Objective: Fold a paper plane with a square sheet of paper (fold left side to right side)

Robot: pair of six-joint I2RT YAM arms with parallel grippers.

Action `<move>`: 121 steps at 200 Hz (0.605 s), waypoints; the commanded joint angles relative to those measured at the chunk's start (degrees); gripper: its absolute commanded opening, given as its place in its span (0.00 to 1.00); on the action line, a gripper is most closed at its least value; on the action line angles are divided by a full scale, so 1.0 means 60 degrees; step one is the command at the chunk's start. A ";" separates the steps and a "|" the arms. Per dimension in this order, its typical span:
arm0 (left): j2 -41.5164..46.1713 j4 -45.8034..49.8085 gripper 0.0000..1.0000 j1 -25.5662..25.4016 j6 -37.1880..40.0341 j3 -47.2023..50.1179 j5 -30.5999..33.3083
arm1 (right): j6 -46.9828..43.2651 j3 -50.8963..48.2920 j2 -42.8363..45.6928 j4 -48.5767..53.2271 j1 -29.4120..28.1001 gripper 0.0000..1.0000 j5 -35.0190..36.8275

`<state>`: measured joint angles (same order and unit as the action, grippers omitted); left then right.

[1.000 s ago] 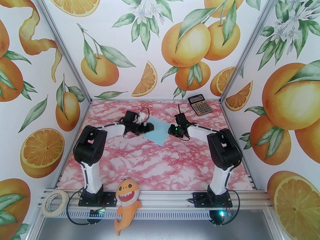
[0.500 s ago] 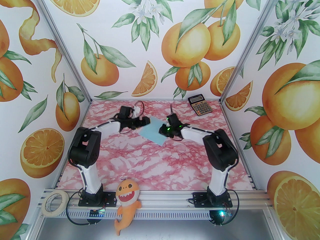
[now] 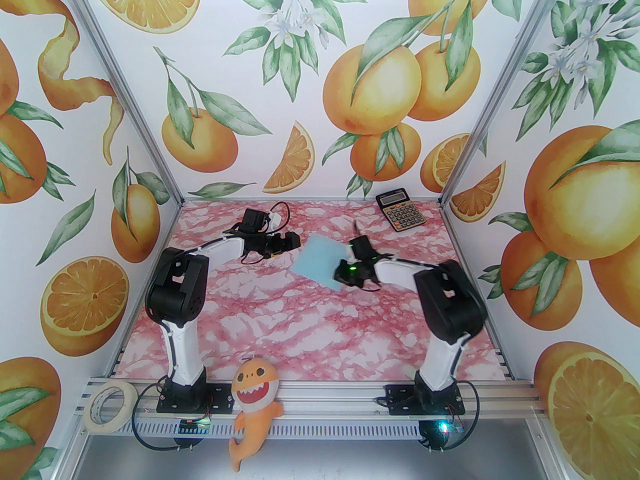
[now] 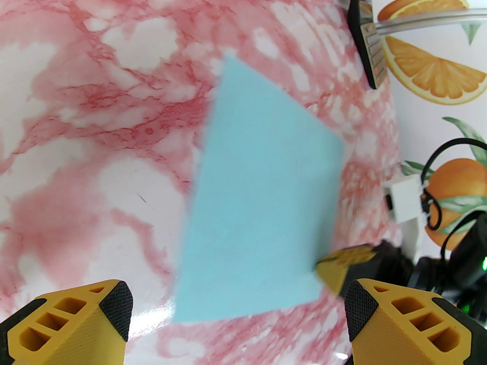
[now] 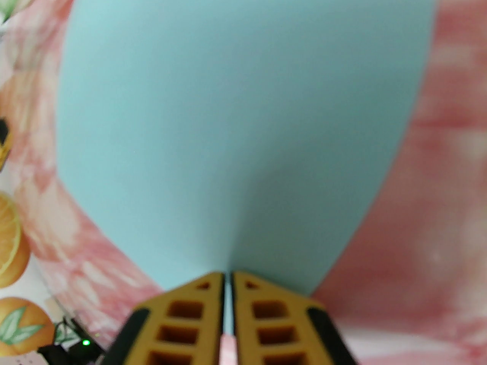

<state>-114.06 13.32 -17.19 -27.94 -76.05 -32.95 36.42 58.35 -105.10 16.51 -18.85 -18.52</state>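
The square sheet of paper (image 3: pixel 316 259) is pale light blue, unfolded, and lies over the middle of the pink marble table. My right gripper (image 3: pixel 338 275) is shut on its right-hand corner. In the right wrist view the yellow fingers (image 5: pixel 205 306) pinch the sheet's edge (image 5: pixel 243 108), and the paper bows upward from them. My left gripper (image 3: pixel 296 242) stands open just left of the sheet, apart from it. In the left wrist view its fingertips (image 4: pixel 114 306) stand wide apart, with the sheet (image 4: pixel 258 219) ahead between them. The right gripper's yellow finger (image 4: pixel 342 266) shows at the sheet's corner.
A black-and-gold calculator (image 3: pixel 400 210) lies at the back right of the table (image 3: pixel 300 328), also edge-on as a calculator (image 4: pixel 365 40) in the left wrist view. An orange shark plush (image 3: pixel 255 403) and a tape roll (image 3: pixel 109 407) sit on the front rail.
My right gripper has shut on the sheet's right corner and pulled it to the right. The left gripper has let the sheet's left edge go and drawn back left, still open.
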 commanded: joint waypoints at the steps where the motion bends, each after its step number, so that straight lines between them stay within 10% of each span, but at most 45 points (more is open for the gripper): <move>1: 0.0260 0.0182 0.96 -0.0259 0.0137 0.0249 -0.0042 | -0.1257 0.0353 0.0499 0.1316 0.0270 0.15 0.0305; 65: -0.0572 0.0360 0.97 -0.0721 0.0484 -0.0695 0.0459 | -0.0069 0.1070 0.0757 0.1030 0.0284 0.35 0.1943; 121: -0.1632 0.1319 0.97 -0.1012 0.1359 -0.2063 0.1220 | 0.0755 0.1530 -0.0638 -0.0240 0.0187 0.29 0.1696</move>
<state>-121.34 17.15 -22.04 -23.75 -84.42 -29.17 38.20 65.54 -105.16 18.41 -17.23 -9.43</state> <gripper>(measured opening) 0.967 0.311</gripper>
